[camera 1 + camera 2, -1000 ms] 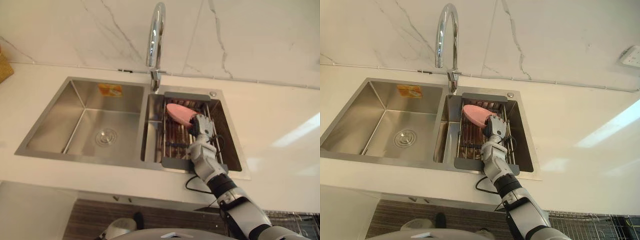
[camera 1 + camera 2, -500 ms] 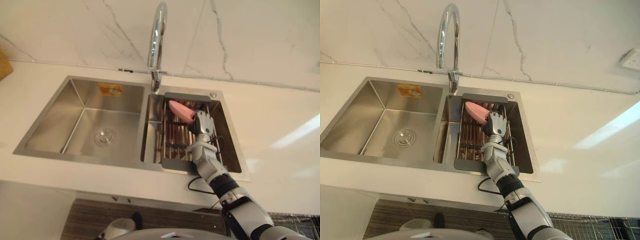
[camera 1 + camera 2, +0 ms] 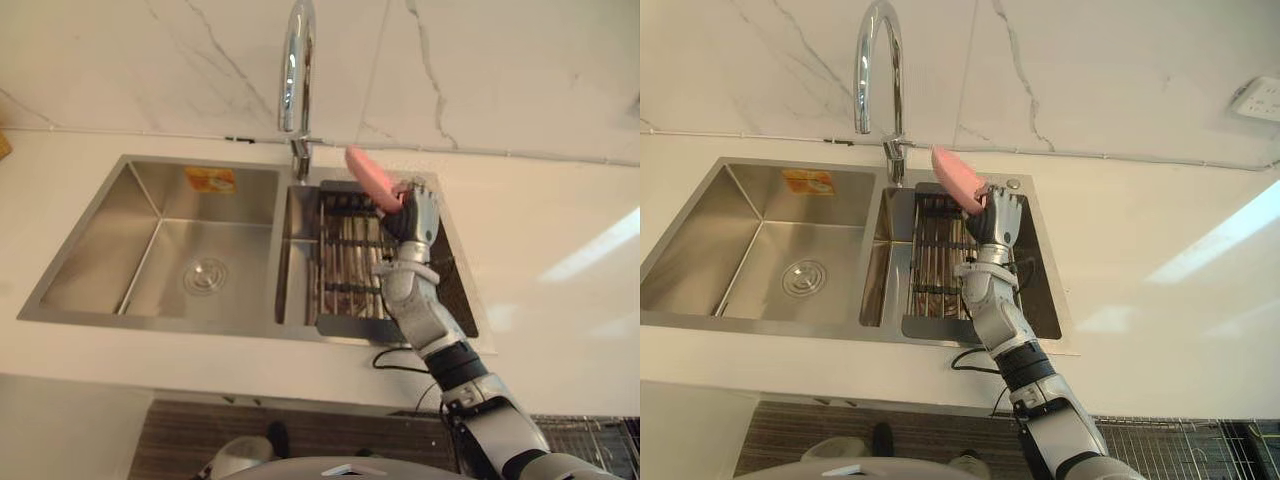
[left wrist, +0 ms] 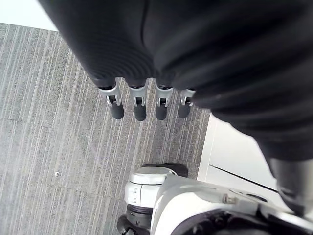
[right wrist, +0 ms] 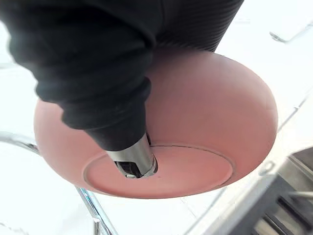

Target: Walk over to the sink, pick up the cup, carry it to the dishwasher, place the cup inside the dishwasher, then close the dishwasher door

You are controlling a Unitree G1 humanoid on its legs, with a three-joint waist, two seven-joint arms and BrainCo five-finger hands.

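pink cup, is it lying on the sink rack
No, the right hand holds the pink cup up, clear of the rack.

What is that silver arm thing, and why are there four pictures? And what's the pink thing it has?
It is a walking robot with two arms and hands a bit like ours. Two pictures come from the camera eyes in its head, looking down at a white kitchen counter with a steel sink, a tap and a wire rack in the sink's right basin. The other two come from small cameras on its wrists. The right hand is curled round a pink cup, holding it up over the back of the rack, beside the tap. The right wrist picture shows that same cup from very close. The left hand hangs with straight fingers, holding nothing, above a grey striped floor.
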